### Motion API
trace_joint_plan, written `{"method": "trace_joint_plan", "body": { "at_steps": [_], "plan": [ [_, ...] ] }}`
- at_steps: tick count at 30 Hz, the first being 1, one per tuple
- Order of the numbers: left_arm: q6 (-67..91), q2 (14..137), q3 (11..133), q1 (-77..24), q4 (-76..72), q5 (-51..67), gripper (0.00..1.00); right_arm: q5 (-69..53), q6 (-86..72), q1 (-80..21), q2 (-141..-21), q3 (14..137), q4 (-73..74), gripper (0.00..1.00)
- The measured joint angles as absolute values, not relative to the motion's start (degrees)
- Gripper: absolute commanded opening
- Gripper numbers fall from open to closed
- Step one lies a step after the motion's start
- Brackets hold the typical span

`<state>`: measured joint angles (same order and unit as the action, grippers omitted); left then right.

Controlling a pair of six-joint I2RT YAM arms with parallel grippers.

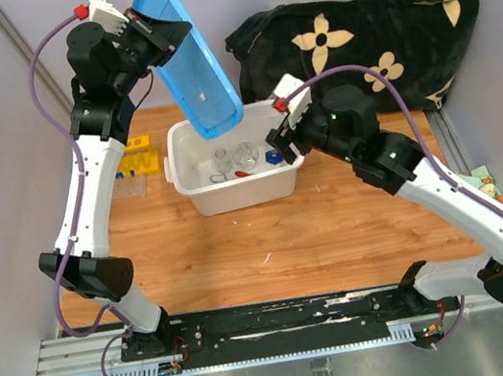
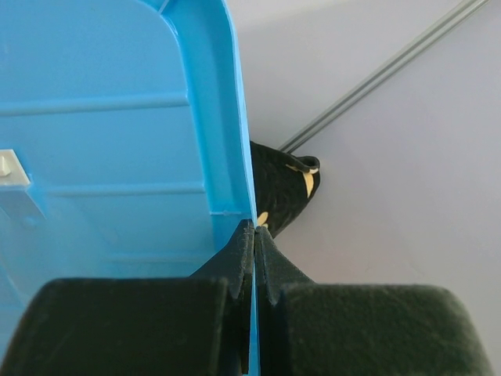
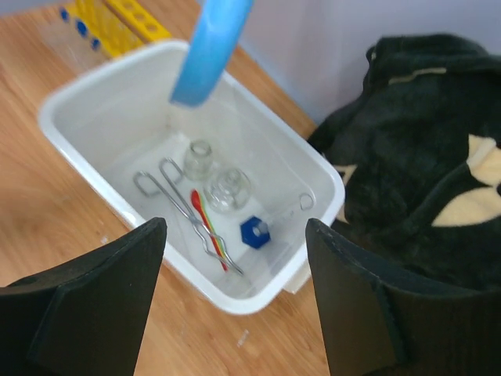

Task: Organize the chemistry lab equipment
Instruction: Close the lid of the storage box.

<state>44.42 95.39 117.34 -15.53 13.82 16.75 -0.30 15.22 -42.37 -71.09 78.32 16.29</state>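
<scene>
My left gripper is shut on the edge of the blue lid, holding it tilted high over the white bin; in the left wrist view the lid fills the left and its rim runs between the closed fingers. My right gripper stands open well above the bin. Inside the bin lie a small beaker, a flask, metal tweezers, a red-orange tool and a blue-based glass piece.
A yellow holed rack with blue-capped tubes beside it sits left of the bin on the wooden table. The black flower-patterned blanket is heaped behind and to the right of the bin. Grey walls close in both sides.
</scene>
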Motion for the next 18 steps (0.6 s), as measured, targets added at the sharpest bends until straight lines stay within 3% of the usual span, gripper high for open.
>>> {"method": "trace_joint_plan", "body": {
  "at_steps": [6,18],
  "plan": [
    [44.4,96.6,117.3,-15.6,13.8,16.9,0.00,-6.2,8.1,-42.4,-67.8,78.4,9.5,0.70],
    [45.1,99.5,118.7,-16.3,13.7,17.7,0.00,-10.8,2.3,-42.4,-79.6,87.0,7.7,0.70]
  ]
}}
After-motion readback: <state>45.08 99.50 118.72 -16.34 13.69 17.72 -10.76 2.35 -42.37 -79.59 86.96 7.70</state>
